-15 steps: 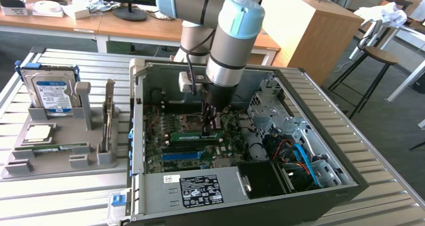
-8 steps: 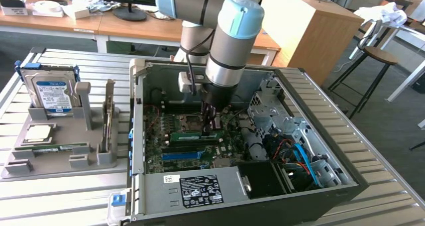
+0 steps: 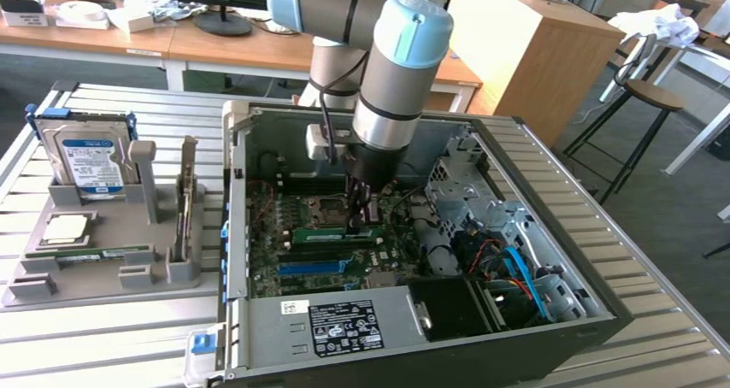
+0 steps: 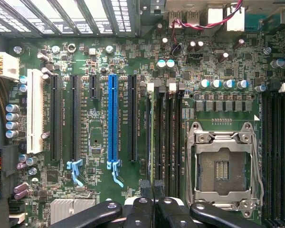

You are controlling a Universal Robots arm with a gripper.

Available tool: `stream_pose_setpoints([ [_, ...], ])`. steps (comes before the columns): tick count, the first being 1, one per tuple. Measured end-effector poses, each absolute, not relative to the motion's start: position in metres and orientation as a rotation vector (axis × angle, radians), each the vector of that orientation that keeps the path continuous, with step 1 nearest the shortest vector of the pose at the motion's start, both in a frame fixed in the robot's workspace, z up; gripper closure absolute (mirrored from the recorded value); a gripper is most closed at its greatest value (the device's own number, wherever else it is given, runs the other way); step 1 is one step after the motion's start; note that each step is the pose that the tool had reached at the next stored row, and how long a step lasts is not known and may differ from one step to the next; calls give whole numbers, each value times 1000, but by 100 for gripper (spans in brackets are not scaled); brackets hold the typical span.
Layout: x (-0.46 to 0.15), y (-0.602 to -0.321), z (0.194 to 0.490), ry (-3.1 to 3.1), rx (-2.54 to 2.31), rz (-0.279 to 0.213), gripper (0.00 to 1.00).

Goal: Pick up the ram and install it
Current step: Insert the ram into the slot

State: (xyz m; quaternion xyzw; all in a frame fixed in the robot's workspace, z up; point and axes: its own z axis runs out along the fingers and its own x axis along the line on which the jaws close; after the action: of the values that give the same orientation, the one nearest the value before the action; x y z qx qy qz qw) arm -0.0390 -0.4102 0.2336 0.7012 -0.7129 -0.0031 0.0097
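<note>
Now, at the exterior view's left, a grey holder (image 3: 103, 273) on the slatted table carries an upright hard drive (image 3: 82, 159) and a tall expansion card (image 3: 186, 202) standing on edge. Next to it lies the open computer case (image 3: 570, 202), with its motherboard (image 3: 273, 234) exposed and the power supply (image 3: 331, 320) along the near edge.

The arm reaches down into the middle of the case. The gripper (image 3: 362, 221) (image 4: 154, 209) has its fingers pinched narrow on the ram (image 3: 325, 232) (image 4: 149, 137). The green stick hangs level just under the fingertips, low over the board. In the wrist view the ram shows edge-on, lined up along the black memory slots between the blue slot (image 4: 113, 118) and the CPU socket (image 4: 223, 166). Whether it already sits in a slot cannot be told.

Further toward the exterior view's right, blue cables (image 3: 519, 268) curl in the case's drive bay, and a stool (image 3: 650, 97) stands on the floor beyond.
</note>
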Motion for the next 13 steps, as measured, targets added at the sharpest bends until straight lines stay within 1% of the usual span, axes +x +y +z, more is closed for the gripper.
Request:
stream_pose_setpoints([
  [13,-39,-410,231,-2226,2189,-10,89],
])
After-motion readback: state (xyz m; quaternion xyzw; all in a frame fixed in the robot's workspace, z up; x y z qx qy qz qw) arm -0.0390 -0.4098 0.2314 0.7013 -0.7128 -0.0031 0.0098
